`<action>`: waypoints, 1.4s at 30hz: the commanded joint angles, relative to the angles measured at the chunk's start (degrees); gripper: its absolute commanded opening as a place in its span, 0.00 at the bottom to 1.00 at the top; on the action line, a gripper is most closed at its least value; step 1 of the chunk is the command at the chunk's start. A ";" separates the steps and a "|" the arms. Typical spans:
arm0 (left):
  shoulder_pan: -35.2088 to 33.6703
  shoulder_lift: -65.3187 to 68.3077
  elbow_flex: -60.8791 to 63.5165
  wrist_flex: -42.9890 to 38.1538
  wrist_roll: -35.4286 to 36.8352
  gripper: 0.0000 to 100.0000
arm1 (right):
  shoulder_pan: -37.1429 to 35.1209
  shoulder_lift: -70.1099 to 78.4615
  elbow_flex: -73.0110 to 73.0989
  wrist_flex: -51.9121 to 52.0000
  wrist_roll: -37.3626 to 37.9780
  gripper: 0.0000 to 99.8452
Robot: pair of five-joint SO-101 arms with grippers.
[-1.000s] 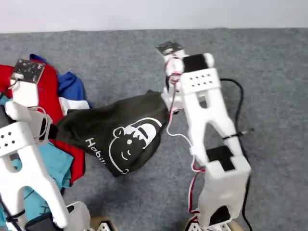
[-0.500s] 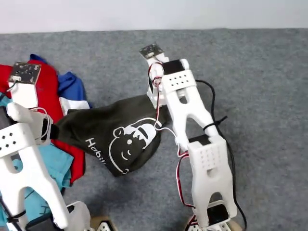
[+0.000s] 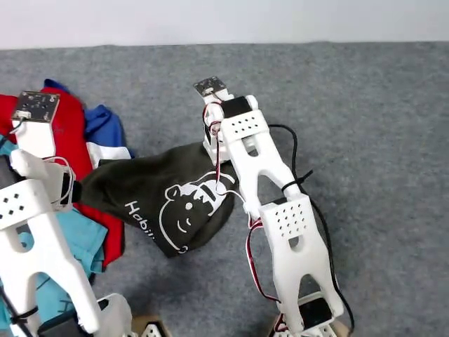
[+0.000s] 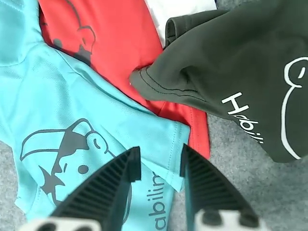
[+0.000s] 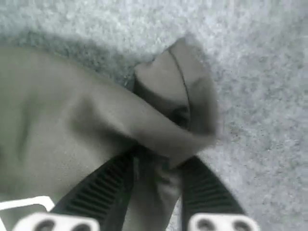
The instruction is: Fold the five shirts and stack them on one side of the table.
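A dark shirt (image 3: 151, 186) with a white bear print lies bunched in the middle of the grey table. My right gripper (image 3: 211, 146) is at its far right corner, closing on a fold of the dark shirt (image 5: 159, 120); the fabric runs between the fingers (image 5: 98, 192). At the left lies a pile with a red shirt (image 3: 70, 137), a cyan shirt (image 3: 88, 242), a blue shirt (image 3: 104, 121) and a white one (image 3: 109, 151). My left gripper (image 4: 159, 166) hangs open over the cyan shirt (image 4: 62, 115), short of the dark shirt's sleeve end (image 4: 144, 79).
The grey carpet-like table top (image 3: 379, 140) stretches bare to the right of the right arm and along the far side. A pale wall (image 3: 224, 21) borders the far edge. The left arm's white links (image 3: 31, 232) stand over the pile.
My right arm has swung leftward and down onto the dark shirt's corner, its gripper now closing on it. The left arm has stayed put.
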 commanded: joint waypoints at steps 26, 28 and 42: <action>0.26 -7.38 -0.48 1.41 0.44 0.14 | 17.10 -21.05 -37.10 11.38 18.81 0.01; 1.76 -11.25 -0.48 1.41 0.44 0.14 | 18.07 -22.64 -37.01 12.00 20.57 0.01; 12.48 -21.01 -0.04 1.41 0.44 0.14 | 19.56 -35.38 -11.16 12.35 27.34 0.01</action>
